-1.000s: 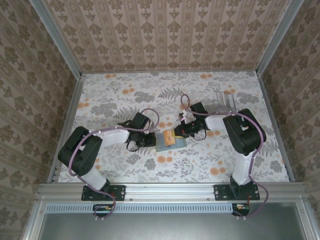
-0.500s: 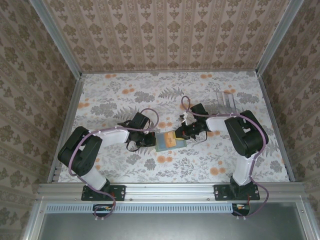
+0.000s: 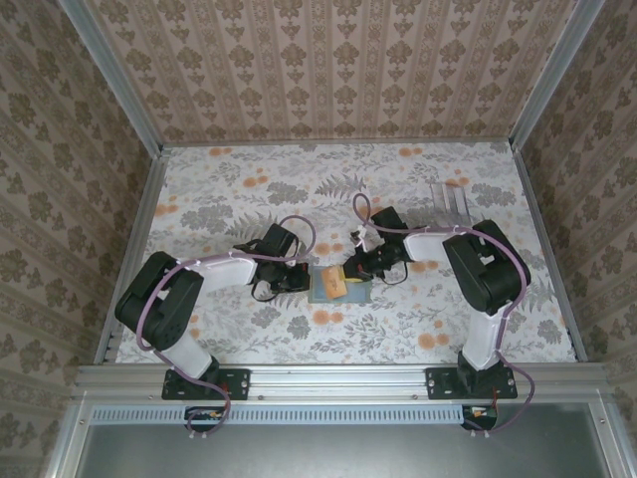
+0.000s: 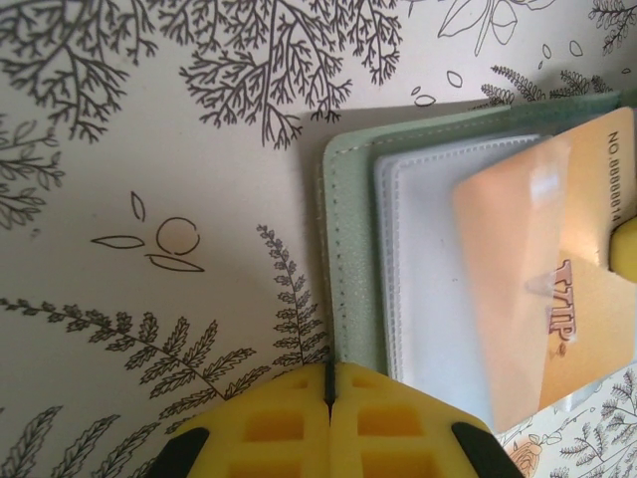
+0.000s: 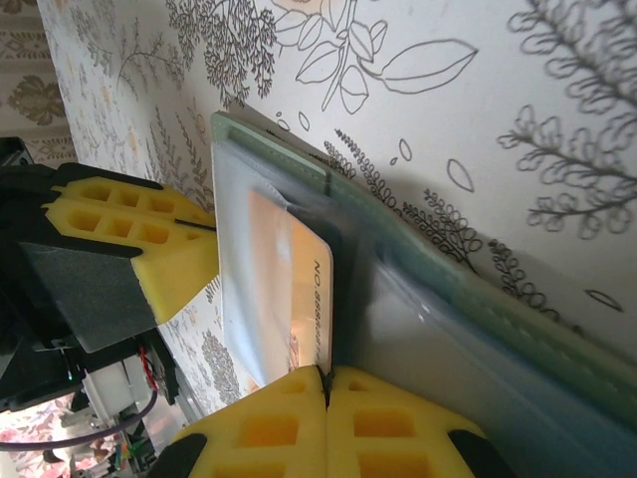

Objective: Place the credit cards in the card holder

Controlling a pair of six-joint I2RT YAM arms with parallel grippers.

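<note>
From above, I see 2 arms bolted to a metal rail [image 3: 318, 381] at the bottom edge of the frame. Both reach inward to meet at the middle of the flowered table [image 3: 229, 199].

The card holder [image 3: 318, 293] lies open and flat there, between the 2 pincers. It is pale green outside, with clear sleeves inside.

The left gripper [image 3: 299, 280] sits at the holder's left edge. In its wrist view the yellow fingers [image 4: 279, 428] are pressed together with only a thin line between them, right at the green border. I cannot tell whether they pinch the holder or just touch it.

The right gripper [image 3: 355, 269] comes in from the right. Its fingers are also closed, and they clamp the edge of an orange card [image 3: 334, 282]. That card lies tilted over the holder's clear sleeves, and I cannot tell how much of it, if any, is in a sleeve.

Farther back, in the upper right of the overhead view, a small clear slotted rack rests on the table, well apart from the holder. Patterned walls [image 3: 328, 70] close the scene behind and at both sides.
</note>
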